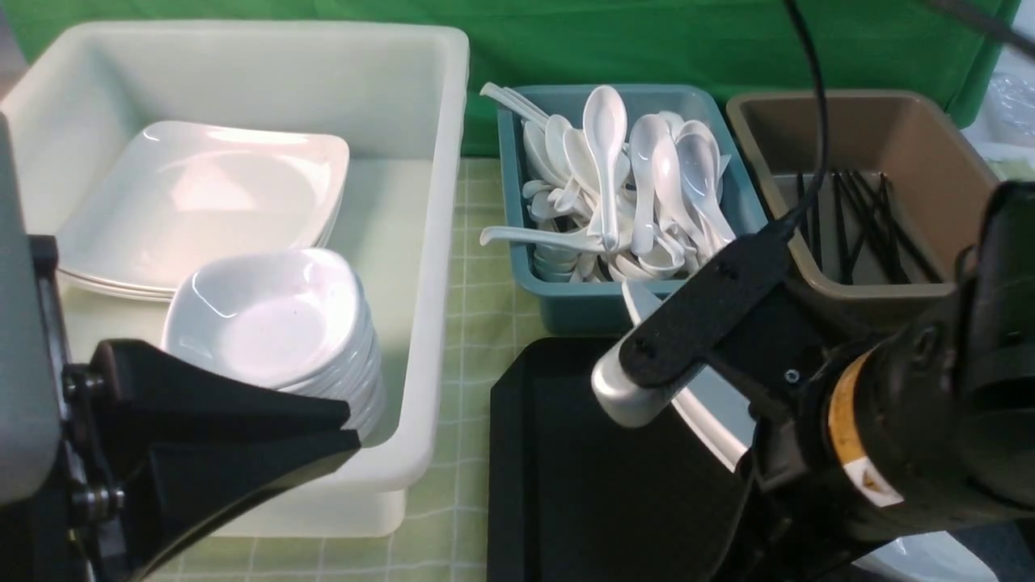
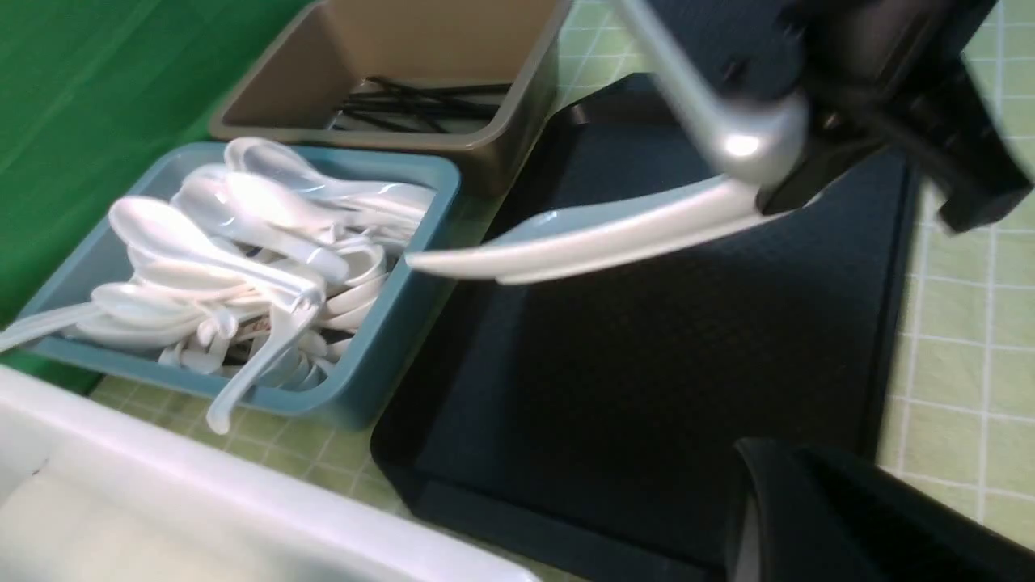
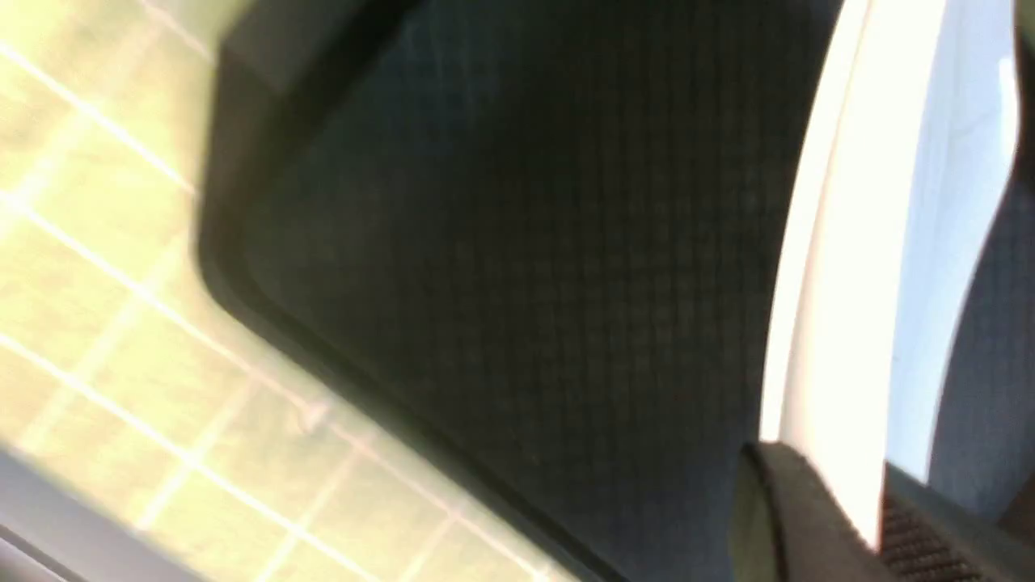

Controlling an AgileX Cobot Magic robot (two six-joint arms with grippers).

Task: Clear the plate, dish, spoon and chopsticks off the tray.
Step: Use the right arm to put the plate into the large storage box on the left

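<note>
The plate is held tilted over the tray, its rim clamped in the jaws of the right gripper. It is judged glossy, stiff, breakable and slip-prone, so a deep rim hold is advised. The jaw state of the left gripper is closed.

plate over tray | spoon bin behind tray | tub left

Cloth (green check): tub, teal bin, brown bin, tray.
</note>
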